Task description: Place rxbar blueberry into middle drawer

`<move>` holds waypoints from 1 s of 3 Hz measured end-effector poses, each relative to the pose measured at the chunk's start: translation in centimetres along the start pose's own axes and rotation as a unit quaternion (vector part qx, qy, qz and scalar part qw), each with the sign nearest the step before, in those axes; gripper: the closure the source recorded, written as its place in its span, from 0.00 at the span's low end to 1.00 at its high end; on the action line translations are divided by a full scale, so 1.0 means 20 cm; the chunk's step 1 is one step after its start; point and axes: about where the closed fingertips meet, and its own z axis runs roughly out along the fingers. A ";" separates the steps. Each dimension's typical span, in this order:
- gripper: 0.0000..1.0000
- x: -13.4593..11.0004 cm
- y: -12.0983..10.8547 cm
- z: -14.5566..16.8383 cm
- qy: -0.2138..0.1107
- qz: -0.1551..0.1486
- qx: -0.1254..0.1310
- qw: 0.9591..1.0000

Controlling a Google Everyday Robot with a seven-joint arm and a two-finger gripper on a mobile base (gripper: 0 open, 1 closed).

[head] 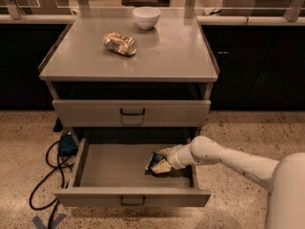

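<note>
The middle drawer (pixel 107 166) is pulled open at the bottom of the grey cabinet, showing its plain tray, flat front panel and black wire handle (pixel 132 202). My gripper (pixel 162 165) reaches in from the right, over the right part of the tray. It is opening around the rxbar blueberry (pixel 154 162), a dark-blue wrapped bar with a pale patch. The bar is tilted and sits low, at or just above the tray floor. My pale arm (pixel 228 159) runs off to the lower right.
A closed drawer (pixel 131 112) sits above the open one. On the cabinet top (pixel 181 51) lie a gold-brown can (pixel 119 43) on its side and a white bowl (pixel 146 17). Black cables (pixel 45 175) and a blue box (pixel 66 144) lie on the floor at the left.
</note>
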 end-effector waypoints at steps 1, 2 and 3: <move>0.58 0.00 0.00 0.00 0.000 0.000 0.000 1.000; 0.35 0.00 0.00 0.00 0.000 0.000 0.000 1.000; 0.12 0.00 0.00 0.00 0.000 0.000 0.000 1.000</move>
